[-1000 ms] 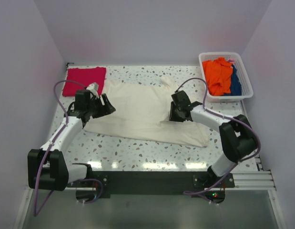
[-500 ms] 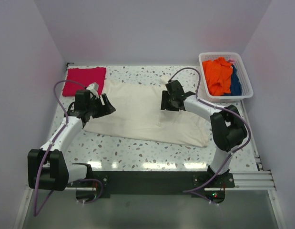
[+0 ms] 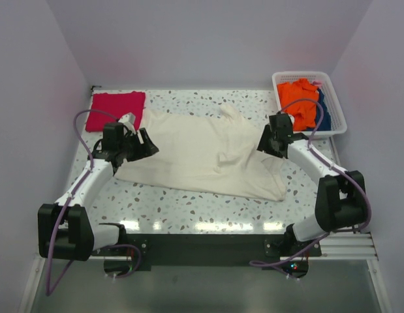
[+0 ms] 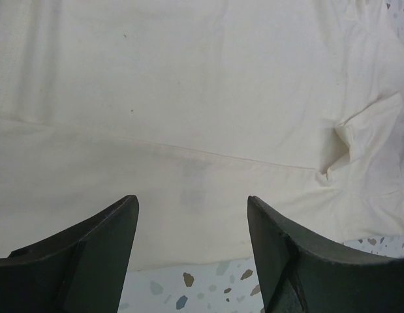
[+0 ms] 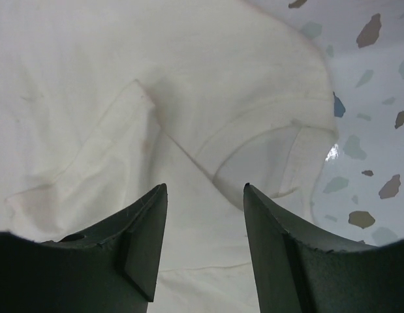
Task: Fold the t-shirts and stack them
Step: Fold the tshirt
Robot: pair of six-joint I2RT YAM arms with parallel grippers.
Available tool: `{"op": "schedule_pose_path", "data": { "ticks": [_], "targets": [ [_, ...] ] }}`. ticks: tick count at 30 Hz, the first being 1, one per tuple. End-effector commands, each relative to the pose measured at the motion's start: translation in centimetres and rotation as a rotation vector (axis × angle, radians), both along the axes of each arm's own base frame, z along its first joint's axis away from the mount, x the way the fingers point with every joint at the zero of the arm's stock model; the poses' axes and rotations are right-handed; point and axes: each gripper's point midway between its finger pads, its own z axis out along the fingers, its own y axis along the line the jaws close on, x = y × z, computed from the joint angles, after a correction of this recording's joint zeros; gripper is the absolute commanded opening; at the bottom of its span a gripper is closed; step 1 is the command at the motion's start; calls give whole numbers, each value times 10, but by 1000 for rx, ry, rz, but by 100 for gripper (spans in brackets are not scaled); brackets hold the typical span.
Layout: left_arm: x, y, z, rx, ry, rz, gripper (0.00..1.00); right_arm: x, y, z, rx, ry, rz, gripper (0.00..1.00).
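The right pincer point(image 5: 203, 189), jaws now parted and empty, has swung from the middle of the large cream-white cloth t-shirt point(image 3: 195, 153) out to its collar, leaving the garment spread across the speckled desk point(image 3: 188, 208), not yet folded. The left pincer point(image 4: 192, 201) stays wide open and empty over the shirt's left edge. The crimson-pink t-shirt point(image 3: 115, 109) lies folded at the far left corner, suggesting a fresh collar grasp is being lined up.
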Motion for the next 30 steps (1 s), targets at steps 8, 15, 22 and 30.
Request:
{"op": "schedule_pose_path", "data": {
  "ticks": [8,15,22,30],
  "targets": [
    [2,-9,10,-30,-56,-48,73,-14,9,-56,11,138,47,50],
    [1,-10,10,-37,-55,-54,73,-21,11,-78,20,185,53,43],
    [1,-10,10,-34,-55,-50,73,-26,5,-69,-4,178,44,21],
    [1,-7,8,-25,-48,-38,73,-39,-24,-46,-120,172,-28,0]
  ]
}}
